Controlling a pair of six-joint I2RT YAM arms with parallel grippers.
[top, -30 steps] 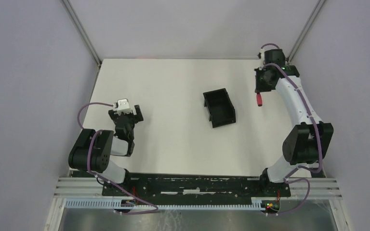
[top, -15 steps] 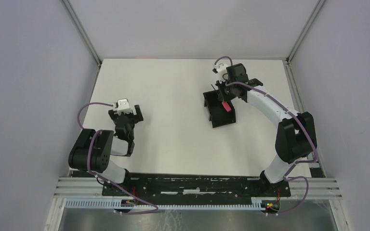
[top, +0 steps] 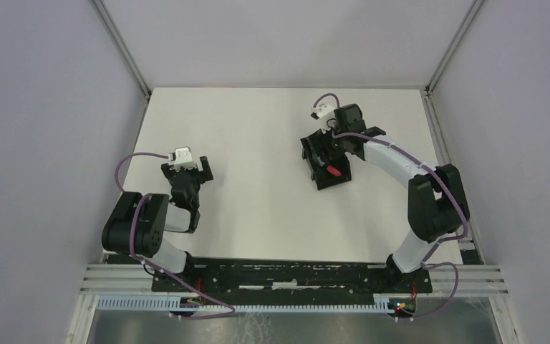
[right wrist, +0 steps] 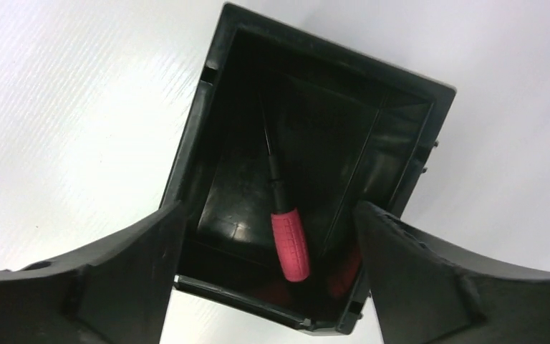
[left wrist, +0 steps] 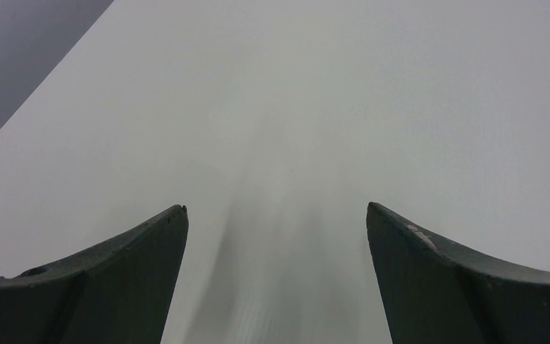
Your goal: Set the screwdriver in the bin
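Observation:
The black bin stands right of the table's centre, and the right wrist view looks down into the bin. Inside it lies the screwdriver, its red handle toward the low front end and its thin dark shaft pointing at the far wall. From above, the screwdriver is a small red spot in the bin. My right gripper hovers just over the bin's far half. In its own view the right gripper is open, both fingers clear of the screwdriver. My left gripper rests open at the left.
In the left wrist view the left gripper has only bare white table ahead of it. The table is walled by grey panels on the left, right and back. The right arm's elbow arches over the table's right side.
The right arm swung from the far right corner to over the bin, carrying the screwdriver. Its jaws then opened and the screwdriver now lies in the bin. The left arm stayed still.

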